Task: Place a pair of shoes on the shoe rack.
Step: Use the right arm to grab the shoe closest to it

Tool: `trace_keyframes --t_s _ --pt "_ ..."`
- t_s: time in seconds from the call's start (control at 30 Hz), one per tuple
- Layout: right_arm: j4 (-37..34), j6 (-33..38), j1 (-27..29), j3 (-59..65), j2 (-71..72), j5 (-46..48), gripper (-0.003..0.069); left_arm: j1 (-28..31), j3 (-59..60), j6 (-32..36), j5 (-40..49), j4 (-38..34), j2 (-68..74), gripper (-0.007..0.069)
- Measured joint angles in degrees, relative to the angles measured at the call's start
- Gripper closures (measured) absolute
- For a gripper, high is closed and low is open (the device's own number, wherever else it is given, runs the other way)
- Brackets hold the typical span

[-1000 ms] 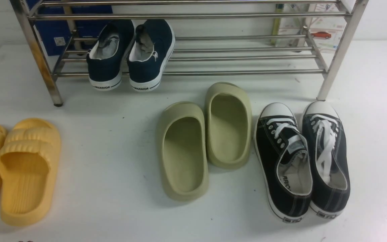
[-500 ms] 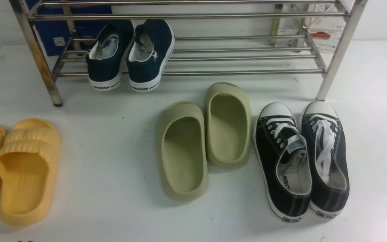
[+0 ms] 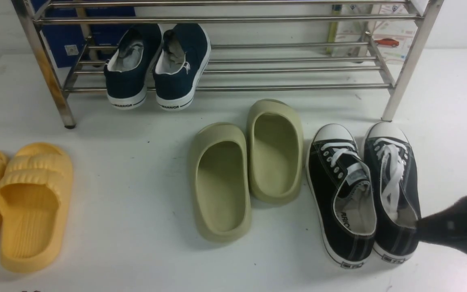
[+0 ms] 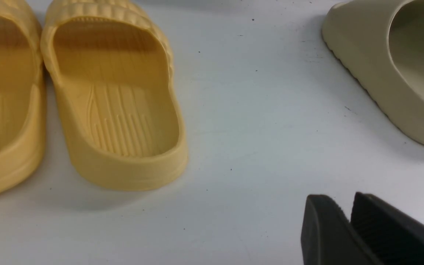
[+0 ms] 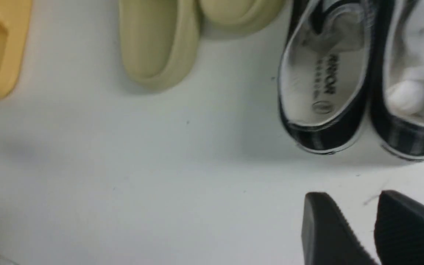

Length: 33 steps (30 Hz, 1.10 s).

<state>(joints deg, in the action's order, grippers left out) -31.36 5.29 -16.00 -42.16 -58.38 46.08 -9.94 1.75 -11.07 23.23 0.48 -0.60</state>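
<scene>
The two black canvas sneakers stand side by side on the white floor at the front right, toes toward the rack: the left sneaker (image 3: 323,178) and the right sneaker (image 3: 395,239). Their heels show in the right wrist view (image 5: 322,138). The steel shoe rack (image 3: 258,86) stands at the back. My right gripper (image 3: 424,231) comes in blurred from the right edge, beside the right sneaker's heel. In its wrist view (image 5: 352,197) the jaws stand slightly apart and empty, just short of the heels. My left gripper (image 4: 341,200) is slightly open and empty over bare floor.
Navy slip-ons (image 3: 156,69) sit on the rack's lower shelf at the left. Olive-green slippers (image 3: 217,134) lie left of the sneakers. Yellow slippers (image 3: 35,202) lie at the far left and also show in the left wrist view (image 4: 116,110).
My right gripper has come into the front view from the right edge, next to the right sneaker's heel. The shoes have not moved.
</scene>
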Motion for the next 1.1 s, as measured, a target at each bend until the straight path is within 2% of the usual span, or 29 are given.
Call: trace_keyframes --t_s 0.1,0.17,0.2,0.27,0.37,0.47,0.57,0.67,0.77,0.83,0.87,0.9,0.97,1.0,1.03,1.1 --pt "5.53 -4.69 -4.13 -5.01 -7.36 3.02 0.0419 0.0 0.0 0.0 0.0 0.0 0.0 0.0498" --pt "14.89 -12.16 -9.83 -10.96 -14.01 5.25 0.0419 0.0 0.0 0.0 0.0 0.0 0.0 0.0498" --pt "15.75 -12.87 -10.29 -11.41 -14.46 5.53 0.0419 0.0 0.0 0.0 0.0 0.0 0.0 0.0498" --pt "25.85 -22.59 -15.87 -16.82 -19.49 6.44 0.0419 0.0 0.0 0.0 0.0 0.0 0.0 0.0496" --pt "32.21 -30.58 -19.98 -21.08 -23.69 6.51 0.0411 0.0 0.0 0.0 0.0 0.0 0.0 0.0494" --pt "34.65 -34.91 -22.28 -23.62 -27.95 6.38 0.0377 0.0 0.0 0.0 0.0 0.0 0.0 0.0493" --pt "34.7 -36.94 -22.68 -24.04 -32.52 6.46 0.0308 0.0 0.0 0.0 0.0 0.0 0.0 0.049" --pt "35.75 -38.25 -22.68 -24.11 -37.33 5.63 0.023 0.0 0.0 0.0 0.0 0.0 0.0 0.0489" --pt "36.23 -37.91 -22.68 -24.28 -41.57 3.97 0.0207 0.0 0.0 0.0 0.0 0.0 0.0 0.0488" --pt "36.23 -37.05 -22.68 -24.28 -43.17 3.44 0.0225 0.0 0.0 0.0 0.0 0.0 0.0 0.0488" --pt "35.94 -35.99 -22.62 -24.28 -44.11 3.03 0.0282 0.0 0.0 0.0 0.0 0.0 0.0 0.0488" --pt "35.94 -35.85 -22.61 -24.28 -44.18 2.99 0.0292 0.0 0.0 0.0 0.0 0.0 0.0 0.0488" --pt "34.54 -34.51 -21.59 -24.28 -43.69 2.98 0.0435 0.0 0.0 0.0 0.0 0.0 0.0 0.0488" --pt "34.01 -34.09 -21.34 -24.28 -43.34 2.98 0.0484 0.0 0.0 0.0 0.0 0.0 0.0 0.0488" --pt "32.28 -32.51 -20.19 -24.42 -42.42 3.19 0.0582 0.0 0.0 0.0 0.0 0.0 0.0 0.0488" --pt "30.08 -29.97 -18.95 -24.98 -40.77 5.27 0.0637 0.0 0.0 0.0 0.0 0.0 0.0 0.0485"
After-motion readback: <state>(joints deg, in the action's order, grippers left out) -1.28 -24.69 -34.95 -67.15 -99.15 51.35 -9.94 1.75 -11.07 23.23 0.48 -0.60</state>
